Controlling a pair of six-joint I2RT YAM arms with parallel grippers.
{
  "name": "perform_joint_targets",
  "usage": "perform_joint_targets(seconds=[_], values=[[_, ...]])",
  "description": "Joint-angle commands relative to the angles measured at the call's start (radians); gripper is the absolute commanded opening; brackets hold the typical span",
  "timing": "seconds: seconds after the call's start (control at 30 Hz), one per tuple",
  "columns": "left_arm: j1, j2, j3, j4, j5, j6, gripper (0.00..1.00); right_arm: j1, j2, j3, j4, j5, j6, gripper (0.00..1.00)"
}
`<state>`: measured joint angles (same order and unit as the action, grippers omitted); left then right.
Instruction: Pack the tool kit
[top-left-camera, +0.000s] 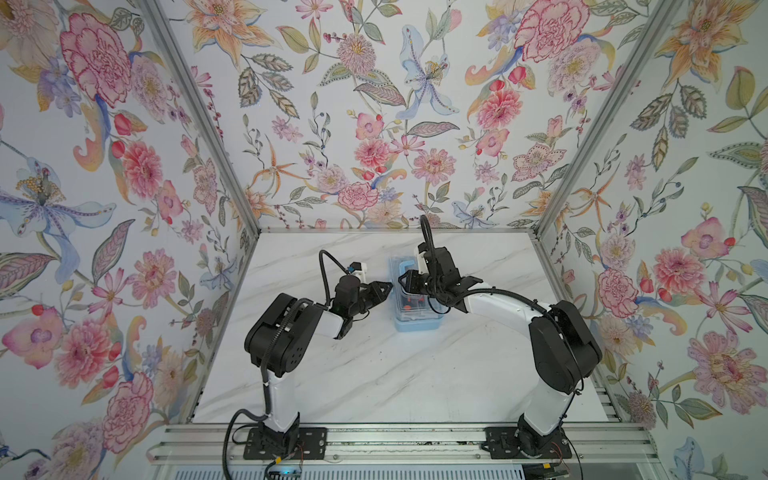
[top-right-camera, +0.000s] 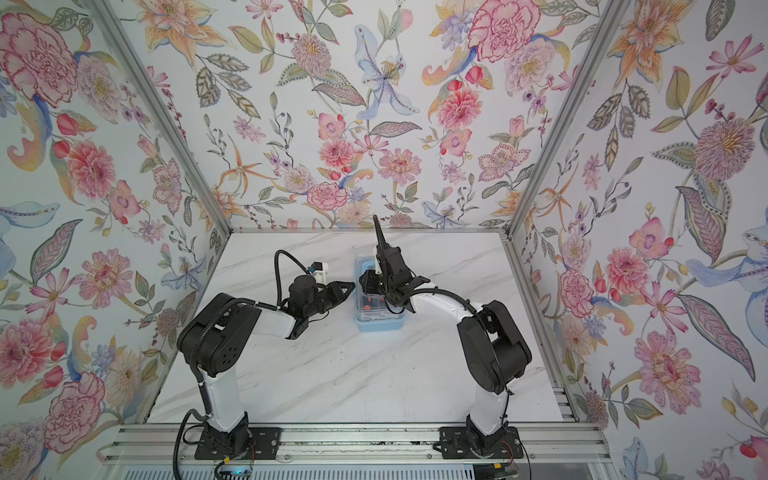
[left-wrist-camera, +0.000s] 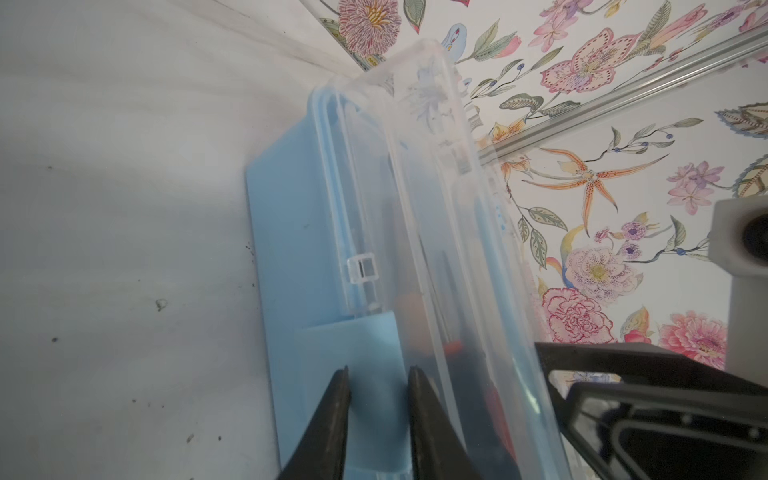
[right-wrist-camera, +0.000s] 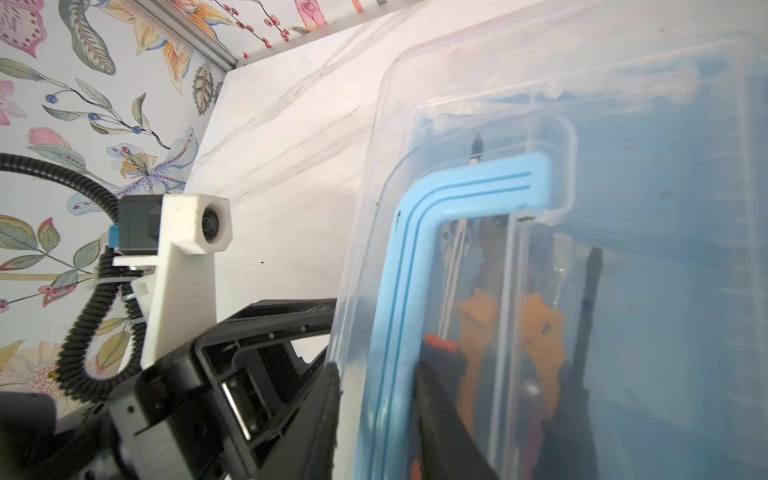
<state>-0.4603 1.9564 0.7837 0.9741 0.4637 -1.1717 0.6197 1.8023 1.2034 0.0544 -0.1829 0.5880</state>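
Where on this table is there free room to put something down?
Bare: the wide table stretch between the tool box and the front rail; also the far corners by the back wall. Crowded: around the box, where the left arm and right arm have their jaws at it.

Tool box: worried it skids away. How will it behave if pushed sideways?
Its smooth blue base on the glossy table probably slides easily. The thin clear lid may flex. The pliers inside likely add weight, steadying it.
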Motion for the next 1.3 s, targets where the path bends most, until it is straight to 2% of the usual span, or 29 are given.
perform_joint_targets(seconds=[0.0,0.07,0.13,0.3,0.37,0.47,0.53,0.63,0.73,0.83,0.9,1.0,1.07,1.17,1.27], values=[[-0.081,0.076,-0.044,0.205,0.162,-0.118,0.27,0.036,0.106,-0.114,-0.035,-0.156,0.048,0.32],[-0.086,0.082,-0.054,0.229,0.150,-0.122,0.27,0.036,0.101,-0.143,-0.016,-0.163,0.059,0.31],[-0.086,0.058,-0.049,0.175,0.143,-0.087,0.27,0.036,0.086,-0.161,-0.005,-0.161,0.059,0.31],[-0.029,-0.071,-0.006,-0.134,0.093,0.092,0.34,-0.008,0.054,-0.136,-0.003,-0.160,0.052,0.31],[0.009,-0.138,0.023,-0.284,0.039,0.189,0.43,-0.022,0.030,-0.108,-0.004,-0.150,0.043,0.31],[0.051,-0.217,0.109,-0.496,-0.067,0.335,0.80,-0.054,-0.003,-0.057,-0.004,-0.149,0.030,0.32],[0.067,-0.244,0.179,-0.603,-0.118,0.401,0.98,-0.074,-0.030,-0.018,-0.005,-0.164,0.026,0.32],[0.077,-0.276,0.255,-0.688,-0.177,0.446,0.99,-0.099,-0.103,0.004,-0.004,-0.175,0.013,0.33],[0.077,-0.314,0.271,-0.721,-0.242,0.474,0.99,-0.110,-0.218,-0.019,-0.019,-0.105,-0.047,0.38],[0.069,-0.384,0.206,-0.687,-0.349,0.494,0.99,-0.106,-0.351,-0.077,-0.049,0.034,-0.162,0.75],[0.063,-0.469,0.129,-0.625,-0.410,0.525,0.99,-0.096,-0.443,-0.143,-0.047,0.186,-0.229,1.00],[0.035,-0.576,-0.008,-0.482,-0.501,0.625,0.99,-0.075,-0.553,-0.291,0.049,0.404,-0.343,0.99],[0.006,-0.638,-0.112,-0.351,-0.544,0.732,0.99,-0.057,-0.617,-0.409,0.179,0.497,-0.441,0.99],[-0.017,-0.714,-0.288,-0.089,-0.537,0.920,0.99,-0.045,-0.687,-0.561,0.339,0.549,-0.584,0.99],[-0.021,-0.751,-0.424,0.142,-0.550,1.021,0.99,-0.043,-0.722,-0.630,0.374,0.618,-0.643,0.99]])
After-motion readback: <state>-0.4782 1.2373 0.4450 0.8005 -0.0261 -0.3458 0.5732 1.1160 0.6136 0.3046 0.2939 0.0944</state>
